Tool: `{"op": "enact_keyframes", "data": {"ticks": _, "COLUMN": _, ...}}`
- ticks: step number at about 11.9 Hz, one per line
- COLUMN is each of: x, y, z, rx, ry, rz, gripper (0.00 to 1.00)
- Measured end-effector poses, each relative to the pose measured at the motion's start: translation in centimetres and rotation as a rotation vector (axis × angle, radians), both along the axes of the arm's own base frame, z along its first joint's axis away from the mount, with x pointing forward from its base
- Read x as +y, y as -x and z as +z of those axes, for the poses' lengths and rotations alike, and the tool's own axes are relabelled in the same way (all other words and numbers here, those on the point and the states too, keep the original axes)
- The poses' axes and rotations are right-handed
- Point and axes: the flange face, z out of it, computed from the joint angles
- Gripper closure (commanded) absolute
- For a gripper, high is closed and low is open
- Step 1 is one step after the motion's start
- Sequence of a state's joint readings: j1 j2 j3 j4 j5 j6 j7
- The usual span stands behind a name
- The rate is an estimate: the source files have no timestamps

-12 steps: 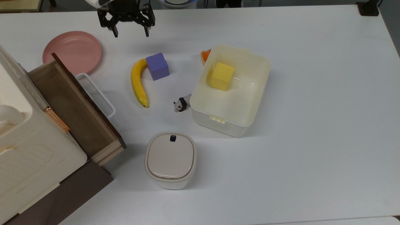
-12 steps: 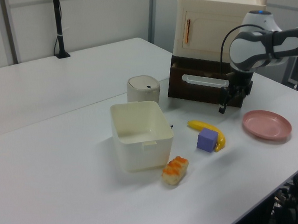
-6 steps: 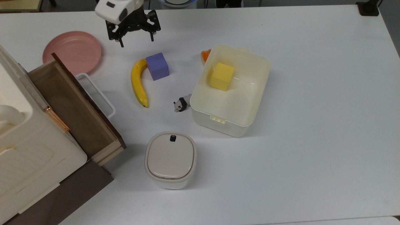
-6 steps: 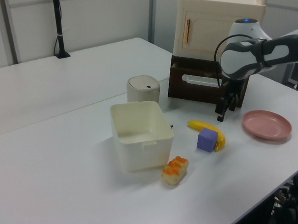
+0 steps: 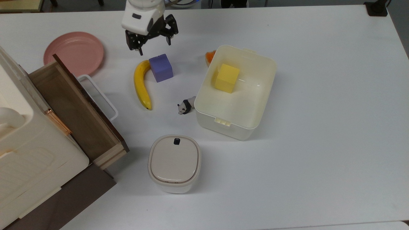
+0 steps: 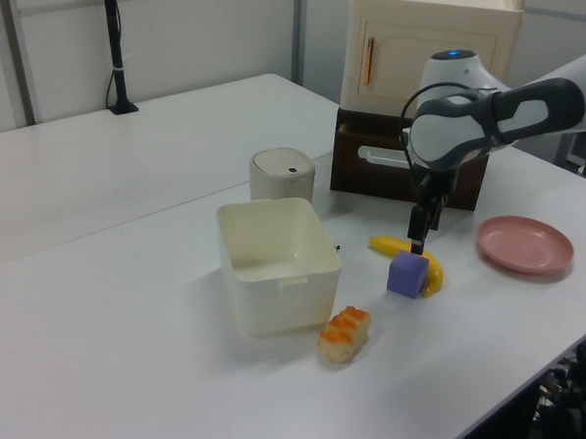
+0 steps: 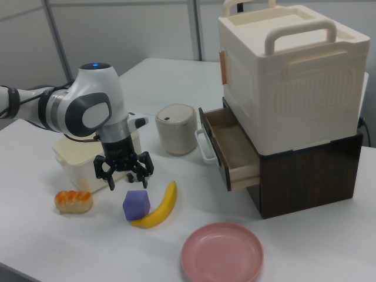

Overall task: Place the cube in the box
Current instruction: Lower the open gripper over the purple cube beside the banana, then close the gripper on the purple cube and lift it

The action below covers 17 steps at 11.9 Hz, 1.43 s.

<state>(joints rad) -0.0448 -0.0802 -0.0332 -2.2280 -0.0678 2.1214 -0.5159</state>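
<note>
None of the task's real work is done so far: the end effector (image 5: pixel 154 44) hangs in the air with its two fingers spread wide and nothing between them. In the right view it sits above and a little to the right view's left of the cube (image 7: pixel 136 204), not touching it; in the top view it lies just beyond the cube's (image 5: pixel 161 67) far edge. In the left view one finger (image 6: pixel 415 241) points down just above the cube (image 6: pixel 408 273).

The cube rests on the white table (image 5: pixel 319 127), its side against the upper end of a banana (image 5: pixel 141 84). The box (image 5: pixel 252 92) stands well apart, toward the top view's right, open-topped and already holding a yellow cube (image 5: pixel 227 78). A small panda figure (image 5: pixel 186 106) lies just beside the box's near corner, and an orange-topped piece of toy food (image 6: pixel 343 333) lies by the box's other end.

I judge this to be the approach. What remains is lowering around the cube, closing on it, lifting, carrying it across to the box and releasing it in the free space beside the yellow cube. The banana pressed against one face may crowd a finger on that side.
</note>
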Motion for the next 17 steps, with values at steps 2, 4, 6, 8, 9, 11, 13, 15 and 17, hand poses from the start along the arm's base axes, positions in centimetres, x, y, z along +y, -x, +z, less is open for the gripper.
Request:
{"op": "enact_keyframes", "data": {"ticks": 2, "x": 0.6, "y": -0.3, "z": -0.9, "rx": 0.005, "ry": -0.017, "rz": -0.005, "gripper": 0.00}}
{"op": "enact_keyframes", "data": {"ticks": 4, "x": 0.7, "y": -1.0, "z": -1.4, "rx": -0.027, "ry": -0.035, "rz": -0.018, "gripper": 0.00}}
{"op": "enact_keyframes", "data": {"ticks": 6, "x": 0.7, "y": -1.4, "z": -2.4, "rx": -0.027, "ry": -0.037, "rz": -0.031, "gripper": 0.00}}
{"op": "enact_keyframes", "data": {"ticks": 8, "x": 0.9, "y": -1.6, "z": -3.4, "rx": -0.015, "ry": -0.037, "rz": -0.029, "gripper": 0.00}}
{"op": "enact_keyframes", "data": {"ticks": 9, "x": 1.2, "y": -1.6, "z": -3.9, "rx": -0.007, "ry": -0.037, "rz": -0.026, "gripper": 0.00}}
{"op": "enact_keyframes", "data": {"ticks": 11, "x": 1.5, "y": -1.7, "z": -4.8, "rx": 0.011, "ry": -0.037, "rz": -0.020, "gripper": 0.00}}
{"op": "enact_keyframes", "data": {"ticks": 13, "x": 1.8, "y": -1.9, "z": -5.8, "rx": 0.023, "ry": -0.037, "rz": -0.014, "gripper": 0.00}}
{"op": "enact_keyframes", "data": {"ticks": 15, "x": 1.8, "y": -2.1, "z": -6.2, "rx": 0.019, "ry": -0.037, "rz": -0.014, "gripper": 0.00}}
{"op": "enact_keyframes", "data": {"ticks": 17, "x": 1.8, "y": -2.2, "z": -6.1, "rx": 0.015, "ry": -0.037, "rz": -0.014, "gripper": 0.01}}
